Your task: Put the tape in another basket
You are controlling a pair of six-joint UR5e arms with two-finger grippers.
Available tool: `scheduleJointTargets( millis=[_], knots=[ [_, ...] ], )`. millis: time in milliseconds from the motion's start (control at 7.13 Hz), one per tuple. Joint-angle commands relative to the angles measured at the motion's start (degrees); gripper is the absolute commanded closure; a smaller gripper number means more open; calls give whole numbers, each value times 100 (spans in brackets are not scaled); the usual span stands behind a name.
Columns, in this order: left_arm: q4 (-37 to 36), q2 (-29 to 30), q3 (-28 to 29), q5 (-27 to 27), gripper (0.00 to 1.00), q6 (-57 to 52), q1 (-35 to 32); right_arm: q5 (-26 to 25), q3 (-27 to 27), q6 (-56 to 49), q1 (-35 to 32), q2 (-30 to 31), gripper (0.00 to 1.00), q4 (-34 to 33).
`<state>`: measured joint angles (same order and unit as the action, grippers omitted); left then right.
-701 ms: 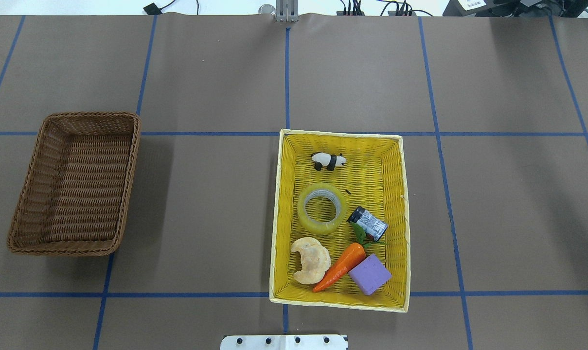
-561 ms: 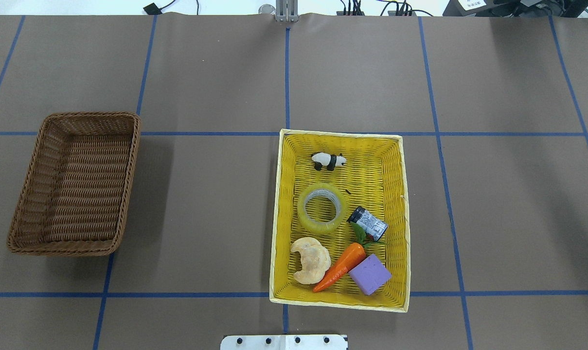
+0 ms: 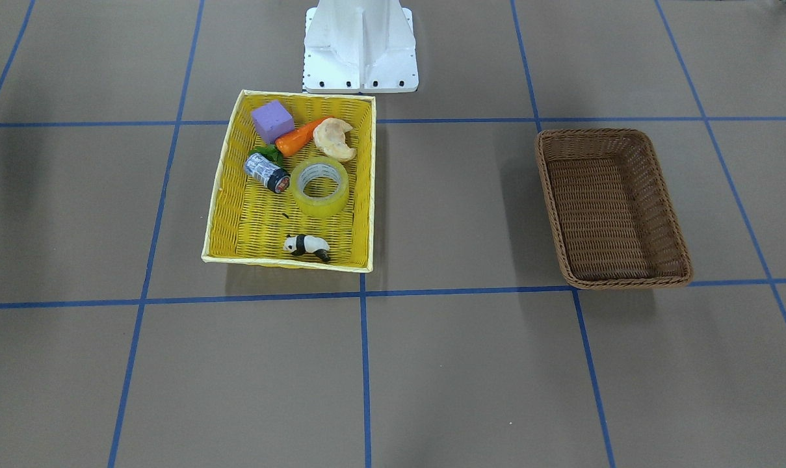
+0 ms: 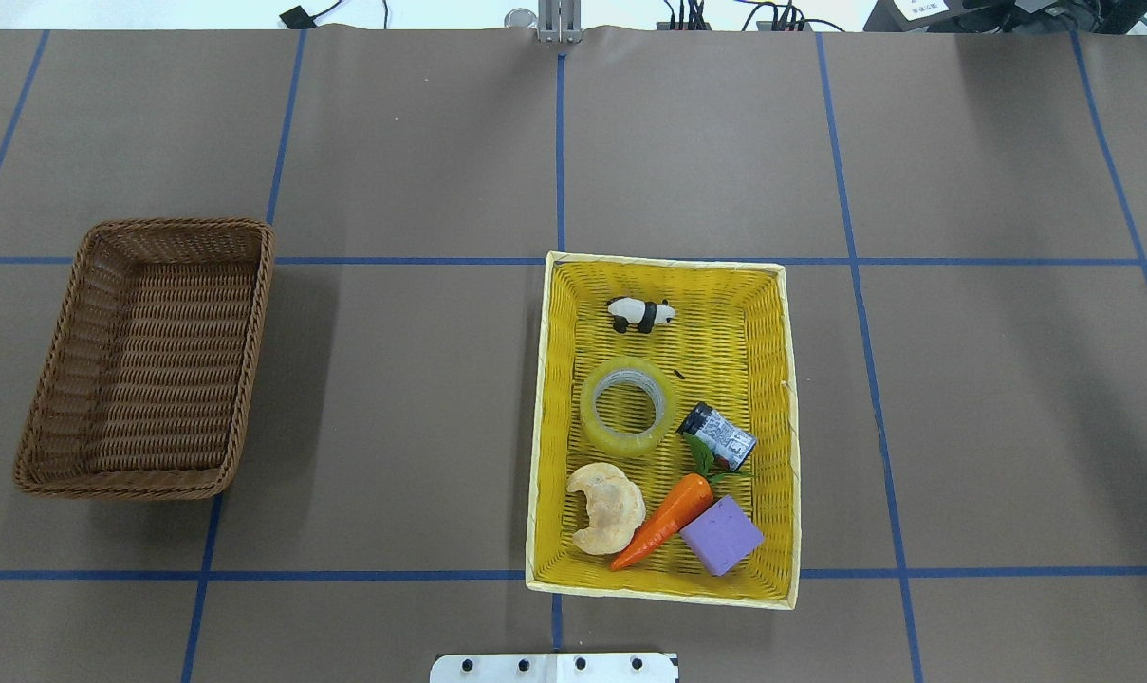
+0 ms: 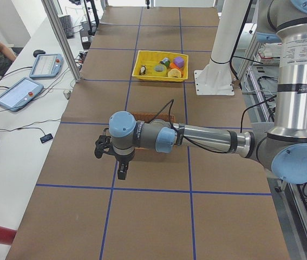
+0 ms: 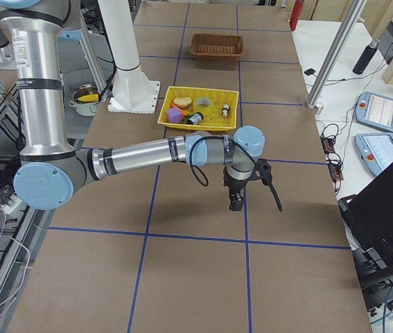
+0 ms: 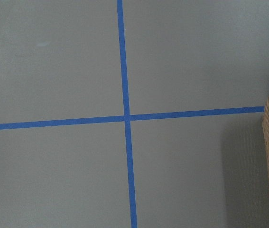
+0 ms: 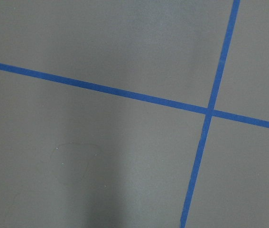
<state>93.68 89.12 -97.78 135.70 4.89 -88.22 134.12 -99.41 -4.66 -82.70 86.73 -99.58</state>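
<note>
Tabletop [image 4: 421, 379]: tape [image 4: 628, 406] in yellow basket [image 4: 541, 417], far from left end effector [image 5: 122, 172] and right end effector [image 6: 236, 202]; their opening I cannot tell

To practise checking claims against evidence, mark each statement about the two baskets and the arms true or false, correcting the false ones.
1. The tape lies flat in the yellow basket, hole upward. True.
2. The brown basket holds nothing. True.
3. The purple block lies beside the carrot. True.
4. The panda figure sits inside the tape's hole. False: the panda figure stands apart from the tape.
5. The left gripper holds the tape. False: the left gripper hangs far from the yellow basket.
6. The carrot lies in the brown basket. False: it lies in the yellow basket.
</note>
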Motion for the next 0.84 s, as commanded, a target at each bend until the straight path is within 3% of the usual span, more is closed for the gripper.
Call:
scheduleJointTargets(
  millis=[0,701],
  knots=[
    [1,0,-4,0,2,30,7,0,-8,0,0,-7,0,0],
    [1,9,-83,44,2,38,33,70,-35,-9,26,-7,0,96]
  ],
)
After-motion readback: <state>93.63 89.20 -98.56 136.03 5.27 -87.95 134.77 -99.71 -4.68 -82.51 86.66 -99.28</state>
